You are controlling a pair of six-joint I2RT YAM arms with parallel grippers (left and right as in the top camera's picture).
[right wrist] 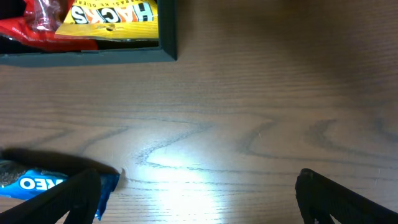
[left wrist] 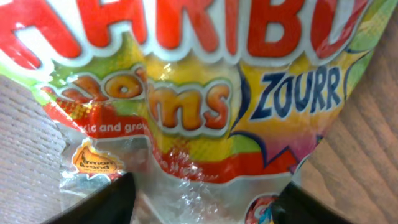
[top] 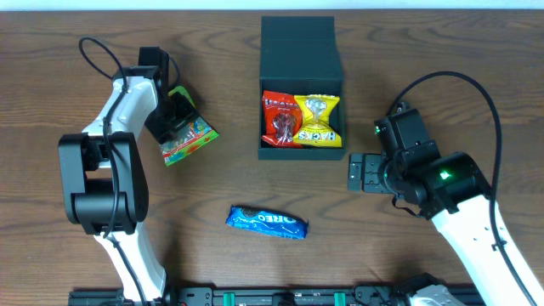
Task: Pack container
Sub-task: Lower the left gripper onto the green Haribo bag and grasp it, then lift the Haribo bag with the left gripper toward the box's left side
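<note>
Container point(top: 302, 51) sits at the far middle of the desk point(top: 425, 51) in your overhead view: a matte dark teal-black square box, its hinged flap lid thrown back flat behind it and its mouth open to the camera. Inside you can see a red snack packet point(top: 280, 119) on the left and a yellow Hacks packet point(top: 320, 119) on the right, lying side by side and touching. Your left arm reaches forward along the left side of the desk, its left pincer point(top: 174, 119) pointed down onto a green Haribo packet point(top: 189, 138) well to the left of the container. Your right arm bends in from the near right, and its right pincer point(top: 357, 172) hovers high over bare wood just to the right of the container's near corner. A blue Oreo packet point(top: 267, 222) lies alone on the near side. In your left wrist view the Haribo packet fills the frame, with the two dark fingertips point(left wrist: 102, 202) set at either side of its clear lower edge; you cannot tell whether they have a hold on it. In your right wrist view the fingers point(right wrist: 348, 199) stand wide apart with only wood between them, the container's near wall sits at upper left, and the Oreo packet's end shows beside the left finger.
</note>
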